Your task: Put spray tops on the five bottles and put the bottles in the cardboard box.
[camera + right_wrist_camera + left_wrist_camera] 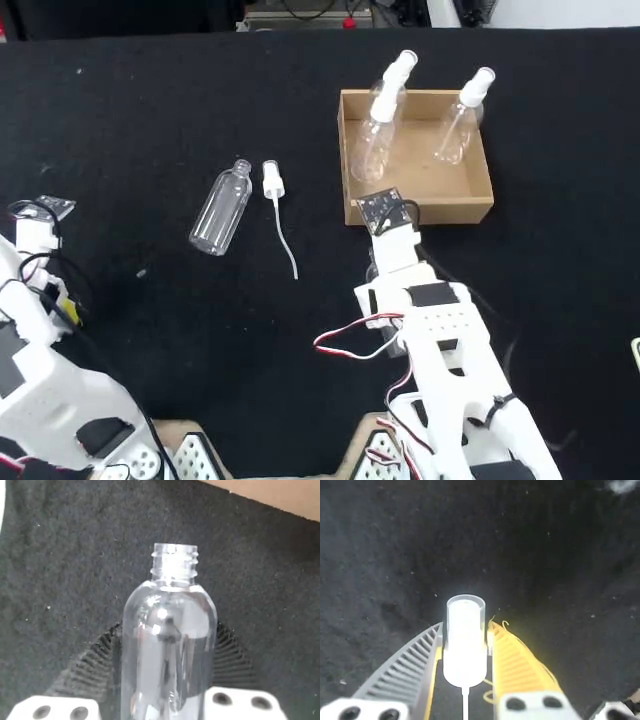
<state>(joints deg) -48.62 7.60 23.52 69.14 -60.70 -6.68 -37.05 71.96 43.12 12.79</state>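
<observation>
Box (420, 212) stands far right on the counter (150, 100). It holds two left capped bottles (378, 130) and a right capped bottle (458, 128), tops past the far rim. Left of it lie a bare bottle (222, 208) and, just beside, a loose spray top (273, 181). Right jaws, near the box's near wall, grasp an uncapped bottle (167, 645). Left jaws, near left, are clenched on a held spray top (465, 640).
</observation>
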